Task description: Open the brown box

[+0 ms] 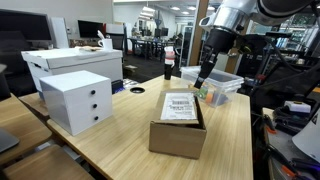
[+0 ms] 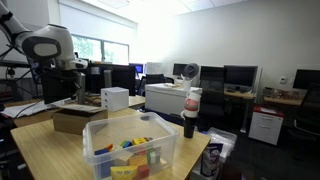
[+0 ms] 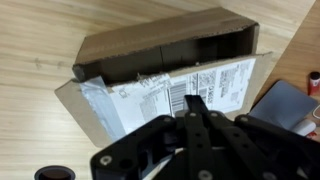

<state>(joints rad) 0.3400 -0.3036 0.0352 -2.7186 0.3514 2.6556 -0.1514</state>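
Observation:
The brown box [image 1: 178,135] stands on the wooden table, and it shows in both exterior views [image 2: 78,120]. In the wrist view its flap with the white printed label [image 3: 175,88] lies spread toward me, with a dark strip of the box's inside [image 3: 165,55] beyond it. My gripper [image 3: 197,100] hangs just above the labelled flap with its fingers pressed together and nothing between them. In an exterior view the gripper [image 1: 203,78] is above the box's far end.
A white three-drawer box [image 1: 78,100] and a larger white box [image 1: 70,62] stand to one side of the carton. A clear plastic bin [image 2: 135,150] of coloured toys sits near the table end, beside a dark cup [image 2: 190,122]. A black ring [image 1: 137,90] lies on the table.

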